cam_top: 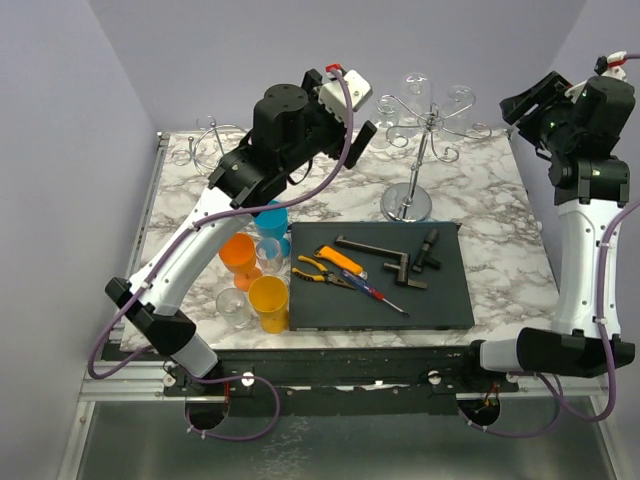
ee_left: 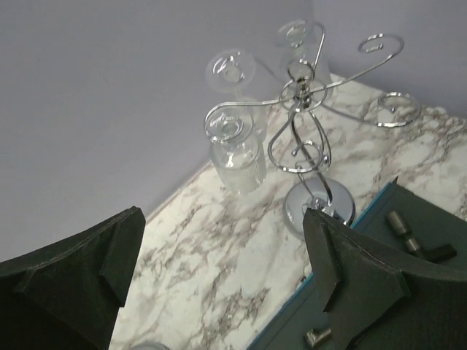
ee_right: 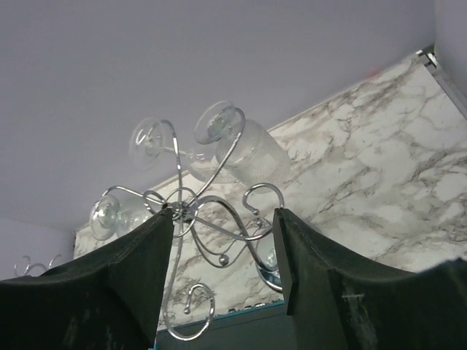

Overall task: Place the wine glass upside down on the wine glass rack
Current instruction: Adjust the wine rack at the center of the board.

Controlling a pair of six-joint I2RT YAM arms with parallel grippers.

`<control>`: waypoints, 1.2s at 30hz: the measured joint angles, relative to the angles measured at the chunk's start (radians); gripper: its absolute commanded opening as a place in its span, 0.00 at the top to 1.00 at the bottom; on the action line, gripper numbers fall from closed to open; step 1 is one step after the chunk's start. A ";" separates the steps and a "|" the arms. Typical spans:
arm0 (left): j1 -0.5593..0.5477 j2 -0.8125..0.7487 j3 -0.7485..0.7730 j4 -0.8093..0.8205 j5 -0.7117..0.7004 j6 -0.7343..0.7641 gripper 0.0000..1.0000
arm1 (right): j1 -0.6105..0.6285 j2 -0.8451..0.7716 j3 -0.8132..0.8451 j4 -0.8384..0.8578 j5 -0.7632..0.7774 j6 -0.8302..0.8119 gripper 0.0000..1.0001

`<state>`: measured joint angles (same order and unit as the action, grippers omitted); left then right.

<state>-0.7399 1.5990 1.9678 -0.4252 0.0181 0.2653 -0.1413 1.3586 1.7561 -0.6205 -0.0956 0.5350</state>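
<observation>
The chrome wine glass rack (cam_top: 418, 135) stands at the back of the marble table, behind the dark mat. Three clear wine glasses hang upside down from its arms; the nearest wine glass (ee_left: 237, 157) hangs from a curled hook, with two more (ee_left: 232, 69) (ee_left: 295, 33) behind it. My left gripper (cam_top: 365, 132) (ee_left: 226, 255) hovers left of the rack, open and empty. At the right of the rack my right gripper (cam_top: 522, 108) (ee_right: 222, 255) is raised and open, with nothing between its fingers. In the right wrist view the wine glass (ee_right: 248, 149) hangs beyond the fingers.
A dark mat (cam_top: 450, 290) holds pliers (cam_top: 325, 265), a screwdriver and hex keys. Orange (cam_top: 238, 255), blue and yellow (cam_top: 270, 300) cups and clear tumblers cluster at the left. A second rack (cam_top: 210, 140) stands at the back left. Three rack hooks (ee_left: 398, 109) are bare.
</observation>
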 measured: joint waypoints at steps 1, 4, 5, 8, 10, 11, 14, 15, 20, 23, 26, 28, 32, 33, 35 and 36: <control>0.005 -0.018 -0.021 -0.016 -0.007 -0.002 0.01 | 0.010 0.000 0.021 -0.007 0.005 -0.010 0.34; 0.008 -0.061 -0.064 -0.052 -0.017 -0.007 0.01 | 0.093 0.034 0.115 -0.039 0.059 -0.047 0.34; 0.007 -0.074 -0.071 -0.063 -0.019 -0.008 0.01 | 0.145 0.061 0.168 -0.050 0.084 -0.065 0.34; 0.007 -0.113 -0.087 -0.087 -0.030 -0.011 0.01 | 0.280 0.176 0.335 -0.081 0.142 -0.115 0.36; 0.008 -0.130 -0.090 -0.092 -0.036 -0.011 0.01 | 0.335 0.259 0.431 -0.108 0.166 -0.148 0.39; 0.008 -0.140 -0.093 -0.094 -0.041 -0.011 0.01 | 0.347 0.296 0.470 -0.125 0.177 -0.164 0.40; 0.008 -0.151 -0.096 -0.096 -0.050 -0.011 0.01 | 0.362 0.399 0.559 -0.176 0.217 -0.209 0.40; 0.008 -0.154 -0.098 -0.097 -0.051 -0.011 0.01 | 0.364 0.419 0.562 -0.187 0.228 -0.221 0.40; 0.012 -0.154 -0.110 -0.104 -0.053 -0.011 0.01 | 0.373 0.461 0.528 -0.238 0.266 -0.266 0.39; 0.012 -0.155 -0.119 -0.112 -0.053 -0.012 0.01 | 0.379 0.461 0.516 -0.249 0.274 -0.283 0.41; 0.012 -0.156 -0.124 -0.119 -0.054 -0.013 0.01 | 0.384 0.456 0.500 -0.240 0.283 -0.296 0.44; 0.012 -0.156 -0.125 -0.122 -0.054 -0.014 0.01 | 0.386 0.453 0.479 -0.239 0.286 -0.303 0.46; 0.013 -0.157 -0.125 -0.124 -0.055 -0.014 0.01 | 0.398 0.454 0.446 -0.240 0.292 -0.317 0.51; 0.013 -0.157 -0.125 -0.124 -0.055 -0.014 0.01 | 0.404 0.454 0.441 -0.240 0.296 -0.321 0.54; 0.013 -0.157 -0.125 -0.124 -0.056 -0.014 0.01 | 0.419 0.454 0.437 -0.238 0.311 -0.328 0.63; 0.013 -0.157 -0.125 -0.124 -0.056 -0.014 0.01 | 0.426 0.454 0.436 -0.238 0.319 -0.333 0.66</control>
<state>-0.7273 1.4418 1.8431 -0.5491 -0.0380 0.2512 0.2844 1.8130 2.1921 -0.8581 0.2234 0.2024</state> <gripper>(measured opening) 0.986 0.432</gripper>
